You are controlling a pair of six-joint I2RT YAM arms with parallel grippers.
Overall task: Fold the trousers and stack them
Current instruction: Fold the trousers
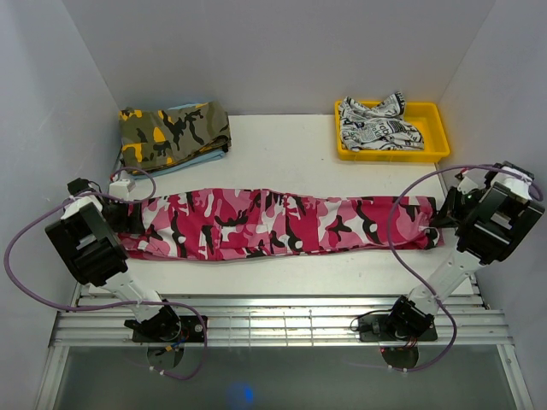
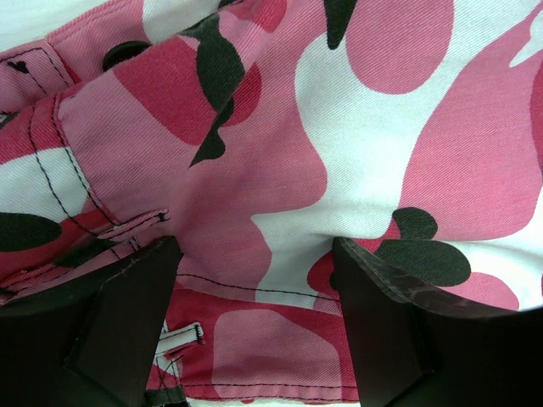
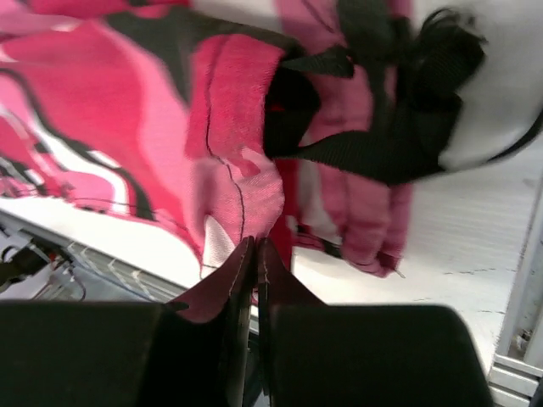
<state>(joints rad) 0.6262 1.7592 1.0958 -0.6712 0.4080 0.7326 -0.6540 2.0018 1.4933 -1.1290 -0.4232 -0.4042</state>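
Looking down from above, you had the trousers [image 1: 273, 224] laid out as one long band across the middle of the counter [image 1: 282, 145], reaching from near its left edge to near its right edge and roughly parallel to the near edge. Your left gripper [image 1: 128, 213] sat at the end of the band by the left edge. In the left wrist view its fingers [image 2: 119, 314] stood wide apart, with the pink, white and black cloth, stitched seams and a pocket flap spread flat between and beneath them, so nothing was pinched there. Your right gripper [image 1: 444, 213] was at the other end, by the right edge. In the right wrist view its fingers [image 3: 242, 271] were pressed together, and a fold of the pink cloth met them right at the tips, so it read as clamped on the trousers. That view was blurred, though a black strap [image 3: 365, 153] showed on the cloth just beyond. At the far left corner lay a folded olive-and-orange camouflage garment [image 1: 173, 134], well apart from the band. At the far right corner a yellow tray [image 1: 436, 128] held a crumpled white garment with black print [image 1: 376, 124].
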